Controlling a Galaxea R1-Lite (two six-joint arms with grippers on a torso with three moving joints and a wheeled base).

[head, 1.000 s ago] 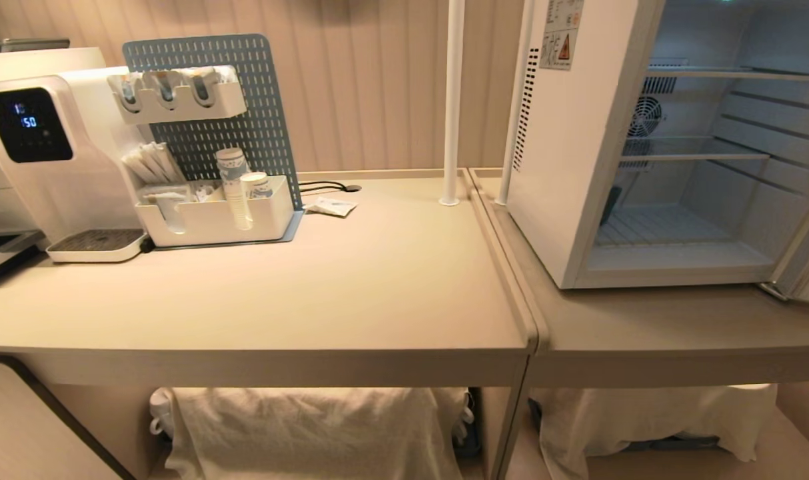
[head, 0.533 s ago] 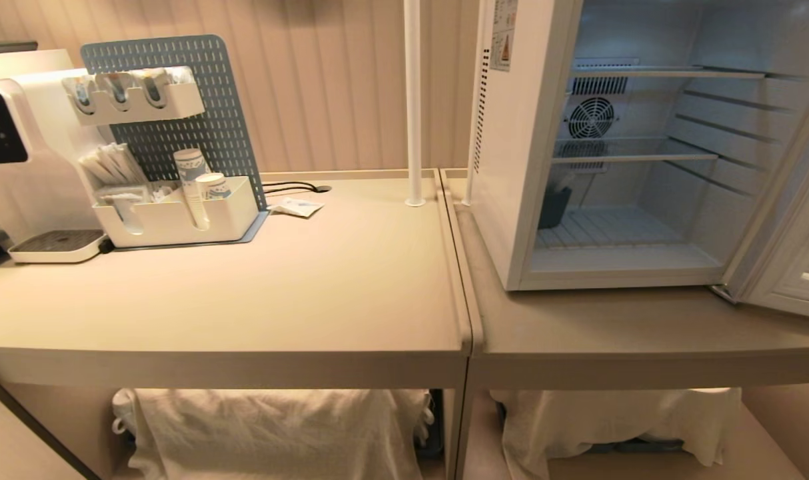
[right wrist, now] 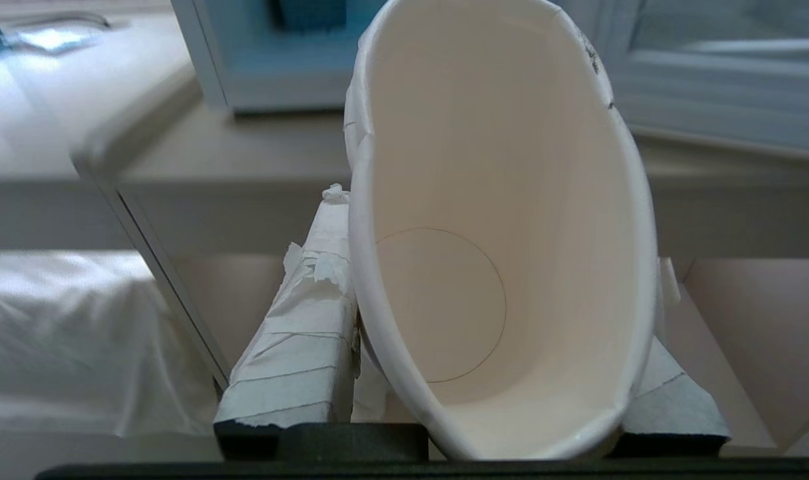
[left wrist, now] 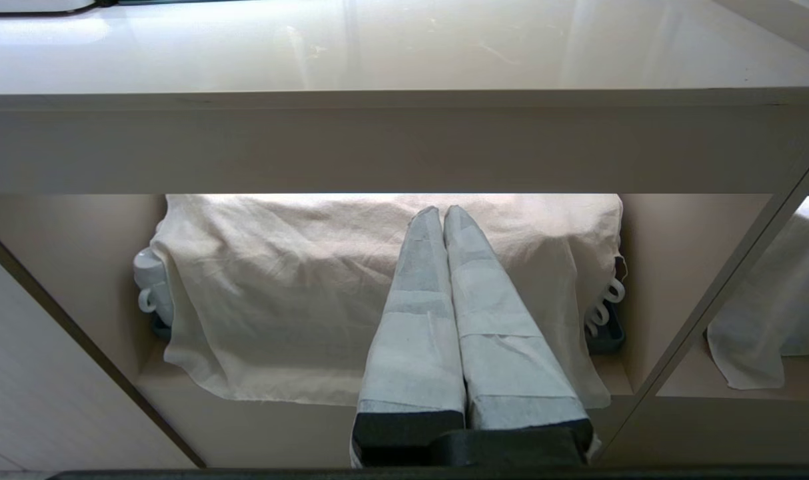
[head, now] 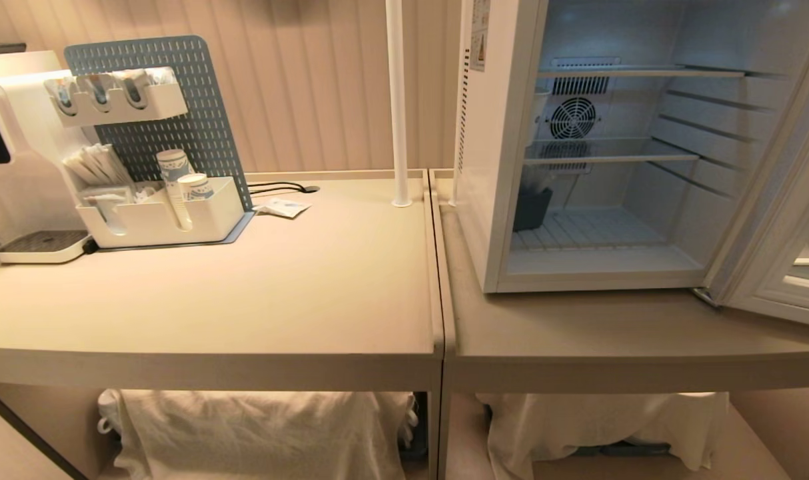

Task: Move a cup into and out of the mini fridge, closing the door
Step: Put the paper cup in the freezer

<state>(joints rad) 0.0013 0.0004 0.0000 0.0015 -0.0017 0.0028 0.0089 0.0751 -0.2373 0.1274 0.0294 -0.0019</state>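
Observation:
The cup (right wrist: 498, 220), a white paper cup, is held by my right gripper (right wrist: 498, 233), whose taped fingers (right wrist: 304, 333) press on its sides. Its open mouth faces the wrist camera, so only the plain white inside shows. This gripper hangs low in front of the table edge and faces the mini fridge (right wrist: 244, 67). In the head view the mini fridge (head: 491, 167) stands on the right table. Its door (head: 771, 200) is swung wide open to the right. My left gripper (left wrist: 442, 213) is shut and empty, parked below the tabletop. Neither arm shows in the head view.
A dark blue container (head: 531, 207) sits at the fridge's rear left. On the left table stand a water dispenser (head: 4, 153), a pegboard organiser with stacked paper cups (head: 171, 180) and a white pole (head: 396, 100). Cloth-covered items (head: 258, 433) fill the shelf underneath.
The whole head view has slid left, so the camera has moved right and the fridge now sits nearer the middle. Nothing on the tables has moved.

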